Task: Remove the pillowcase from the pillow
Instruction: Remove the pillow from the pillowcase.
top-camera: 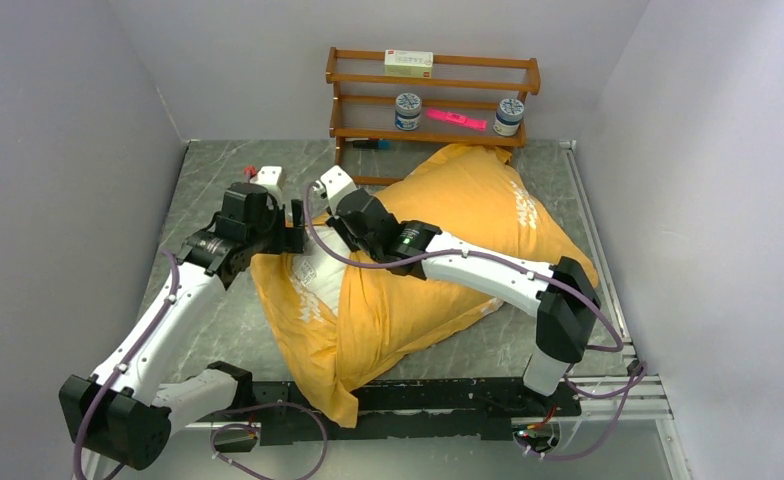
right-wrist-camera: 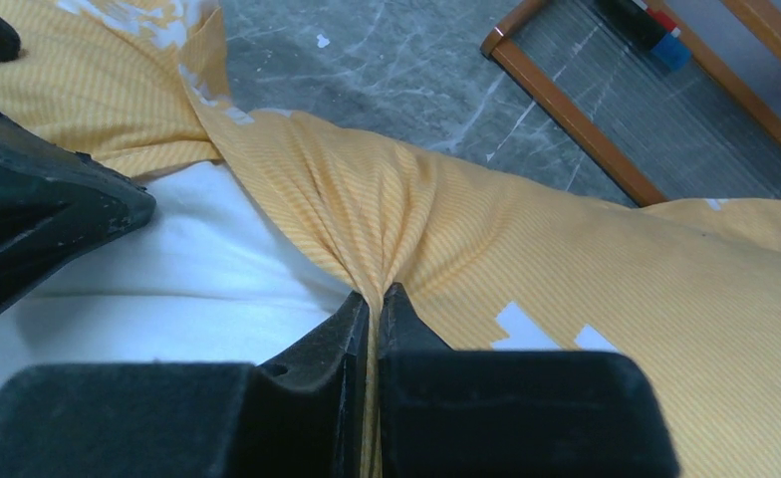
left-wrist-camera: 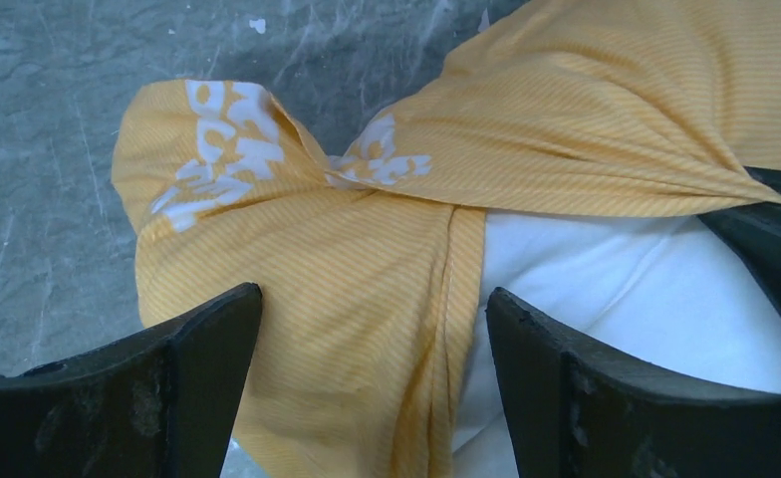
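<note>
The orange-yellow pillowcase (top-camera: 438, 260) with white lettering lies across the middle of the table. The white pillow (top-camera: 320, 272) shows through its open end at the left. My right gripper (right-wrist-camera: 377, 294) is shut on a bunched fold of the pillowcase (right-wrist-camera: 486, 249) at the opening's far edge, beside the bare pillow (right-wrist-camera: 167, 289). My left gripper (left-wrist-camera: 375, 309) is open, its jaws wide apart over the pillowcase hem (left-wrist-camera: 367, 299) and the pillow (left-wrist-camera: 646, 299). In the top view the left gripper (top-camera: 296, 232) sits just left of the right gripper (top-camera: 318, 222).
A wooden rack (top-camera: 433, 95) stands at the back with two jars (top-camera: 408, 110), a pink item (top-camera: 456, 119) and a box (top-camera: 408, 63). The rack's lower bars (right-wrist-camera: 576, 119) are near the right gripper. Grey walls close in on the left, right and back.
</note>
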Motion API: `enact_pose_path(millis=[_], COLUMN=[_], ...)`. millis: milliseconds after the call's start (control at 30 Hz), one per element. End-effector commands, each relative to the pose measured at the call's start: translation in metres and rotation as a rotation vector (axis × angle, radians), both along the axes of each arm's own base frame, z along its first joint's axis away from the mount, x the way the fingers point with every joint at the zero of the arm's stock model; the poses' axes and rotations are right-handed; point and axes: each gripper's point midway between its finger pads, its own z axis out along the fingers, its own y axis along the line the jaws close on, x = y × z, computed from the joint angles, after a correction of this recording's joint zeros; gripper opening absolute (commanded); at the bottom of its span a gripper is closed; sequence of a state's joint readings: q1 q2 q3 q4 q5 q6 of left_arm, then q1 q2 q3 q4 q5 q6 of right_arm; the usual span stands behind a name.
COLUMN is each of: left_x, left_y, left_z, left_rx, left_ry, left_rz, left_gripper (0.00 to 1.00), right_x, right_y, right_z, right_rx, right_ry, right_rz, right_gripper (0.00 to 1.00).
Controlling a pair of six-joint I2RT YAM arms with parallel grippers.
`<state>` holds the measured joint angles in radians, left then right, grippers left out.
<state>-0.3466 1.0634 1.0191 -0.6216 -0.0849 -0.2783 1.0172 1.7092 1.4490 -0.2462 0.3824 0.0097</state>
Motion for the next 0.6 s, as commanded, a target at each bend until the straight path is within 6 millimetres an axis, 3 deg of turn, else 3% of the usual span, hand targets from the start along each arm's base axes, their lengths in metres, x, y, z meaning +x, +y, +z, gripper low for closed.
enact_pose_path(millis=[0, 200, 333, 567], left_x=[0.000, -0.004, -0.010, -0.013], left_y=[-0.001, 0.055, 0.068, 0.087], left_z=[0.013, 0.002, -0.013, -0.022], left_rx=[0.038, 0.196, 0.220, 0.238], left_ry=[-0.017, -0.031, -0.015, -0.051], left_rz=[-0.063, 0.216, 0.288, 0.419], left_gripper=[0.87, 0.78, 0.74, 0.63], right_x=[-0.005, -0.004, -0.003, -0.002], right_y=[-0.005, -0.009, -0.014, -0.022], right_z=[0.022, 0.022, 0.026, 0.027], right_rx=[0.044, 0.038, 0.025, 0.015], right_ry=[-0.027, -0.035, -0.060, -0.072], right_rz=[0.006, -0.012, -0.012, -0.038], right_gripper=[0.00, 0.00, 0.00, 0.00])
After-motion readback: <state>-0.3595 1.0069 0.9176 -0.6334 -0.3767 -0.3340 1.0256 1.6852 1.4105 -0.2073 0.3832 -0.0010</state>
